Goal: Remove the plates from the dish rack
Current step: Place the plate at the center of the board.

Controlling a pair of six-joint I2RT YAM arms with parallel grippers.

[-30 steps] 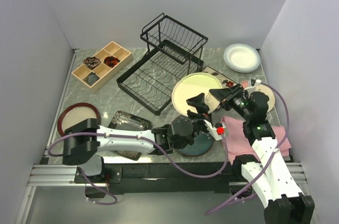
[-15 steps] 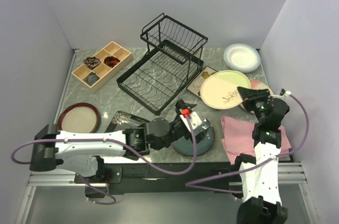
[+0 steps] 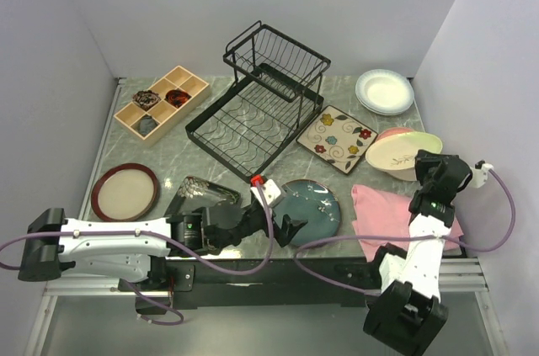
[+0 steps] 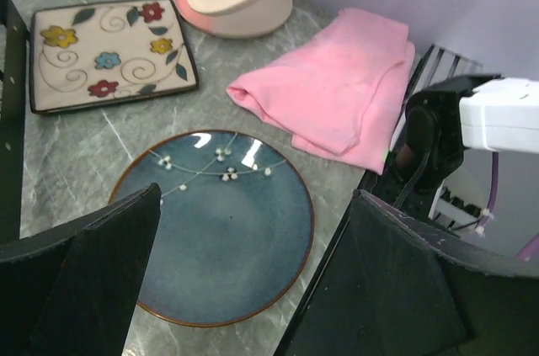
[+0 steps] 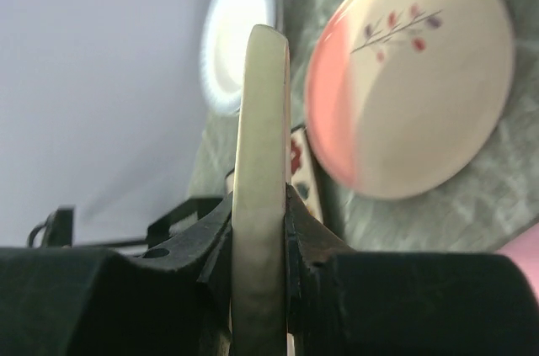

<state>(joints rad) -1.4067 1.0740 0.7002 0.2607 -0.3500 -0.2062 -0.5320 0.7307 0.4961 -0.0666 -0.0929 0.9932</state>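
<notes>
Far L on grey marbled counter (image 3: 181, 162): round tan plate w/ brown rim (image 3: 124, 191), flat, near front edge. Behind it, wooden compartment tray (image 3: 161, 104), set at an angle. Black square plate w/ white flowers (image 3: 200, 192) lies L of centre at front, partly under L arm. Large black wire dish rack (image 3: 257, 112) stands back-centre, upright slotted frame at rear, flat lower grid toward front; the plates lie on counter around it. L hand (image 3: 285, 225) well above counter at front-centre, spread wide, gripping nothing; wrist view puts it over near side of round teal plate (image 4: 223, 225), flat, small white blossoms on it. Cream square plate w/ coloured flowers (image 3: 335, 139) flat, just R of rack. Stack of white round plates (image 3: 385, 91) in back-R corner. R hand (image 3: 418, 161) clamped on rim of round cream plate (image 3: 402, 146), held tilted over a pink-and-cream round plate (image 3: 397, 172); can't tell if those two touch. Wrist view: cream plate edge-on betw. both fingers (image 5: 313, 242). Pink folded cloth (image 3: 396, 213) front-R, near teal plate, not touching.
</notes>
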